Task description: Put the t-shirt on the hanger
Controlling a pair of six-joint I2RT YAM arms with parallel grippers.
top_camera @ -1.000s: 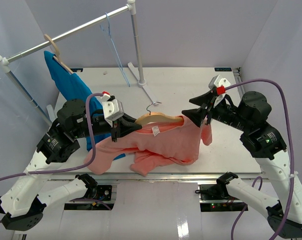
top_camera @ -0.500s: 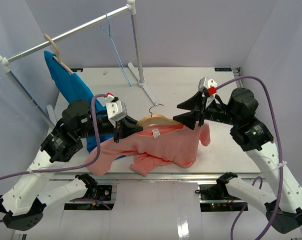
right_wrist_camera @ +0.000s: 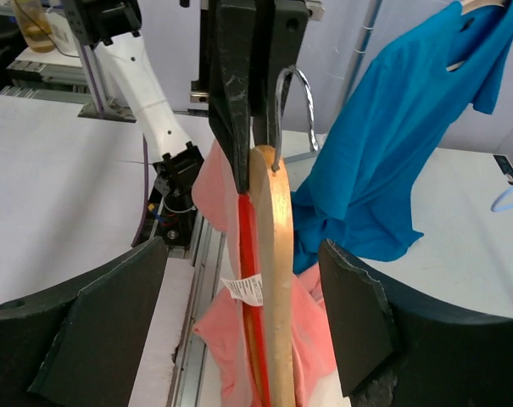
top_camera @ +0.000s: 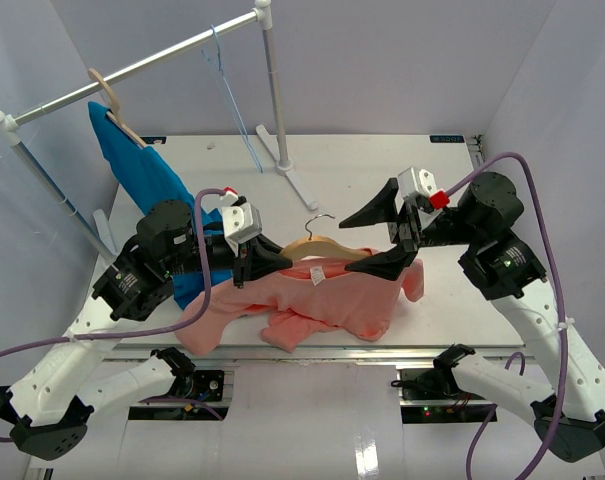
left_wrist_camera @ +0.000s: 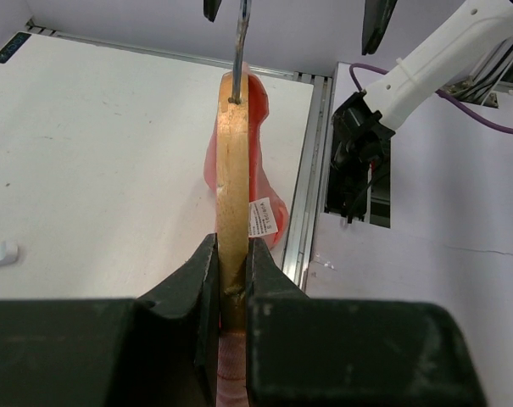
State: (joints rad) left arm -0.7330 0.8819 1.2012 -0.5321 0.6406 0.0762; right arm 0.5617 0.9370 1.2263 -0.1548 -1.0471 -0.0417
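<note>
Hanger [top_camera: 317,245] (partly hidden by t-shirt [top_camera: 337,300]) clamped in left fingers [left_wrist_camera: 186,284]; right fingers [right_wrist_camera: 103,331] wide.

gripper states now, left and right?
Left gripper: shut on the light wooden hanger with metal hook.
Right gripper: open, holding nothing.

No wording is legible anywhere. A white tag [left_wrist_camera: 262,218] at the collar of the t-shirt [left_wrist_camera: 256,106], centre of the left wrist view, bears print too small to read.
</note>
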